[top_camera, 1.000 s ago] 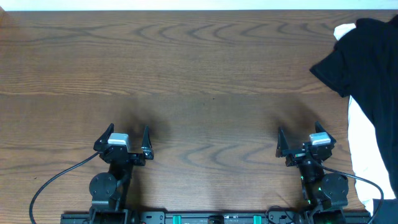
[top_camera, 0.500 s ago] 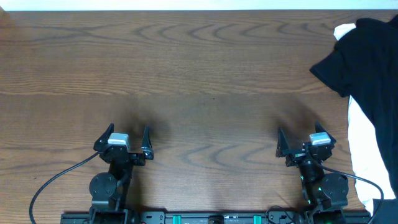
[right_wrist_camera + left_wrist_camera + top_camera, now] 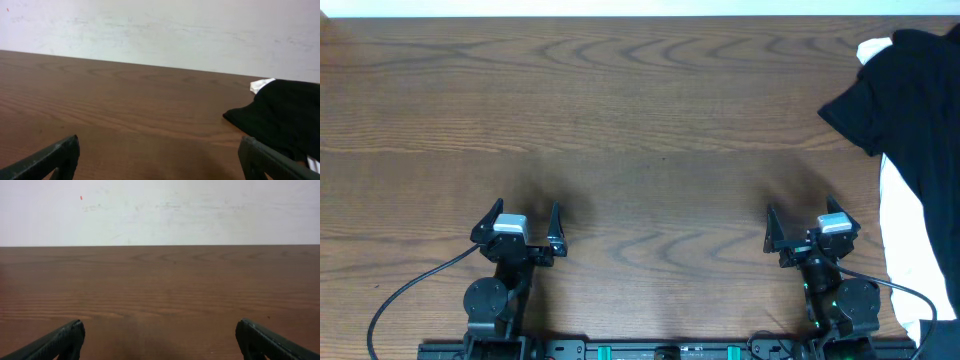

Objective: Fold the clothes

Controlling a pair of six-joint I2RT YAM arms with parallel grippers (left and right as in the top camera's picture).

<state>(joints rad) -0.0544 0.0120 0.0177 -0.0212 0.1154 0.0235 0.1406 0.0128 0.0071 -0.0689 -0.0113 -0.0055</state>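
A black garment (image 3: 908, 95) lies crumpled at the table's far right, on top of a white garment (image 3: 910, 240) that runs down the right edge. The black garment also shows at the right of the right wrist view (image 3: 285, 117). My left gripper (image 3: 520, 216) is open and empty near the front left of the table; its view (image 3: 160, 340) shows only bare wood between the fingers. My right gripper (image 3: 810, 222) is open and empty near the front right, to the left of the white garment.
The wooden table (image 3: 640, 120) spreads between and beyond the arms. A white wall (image 3: 160, 210) stands behind its far edge. Black cables (image 3: 410, 290) run along the front edge by the arm bases.
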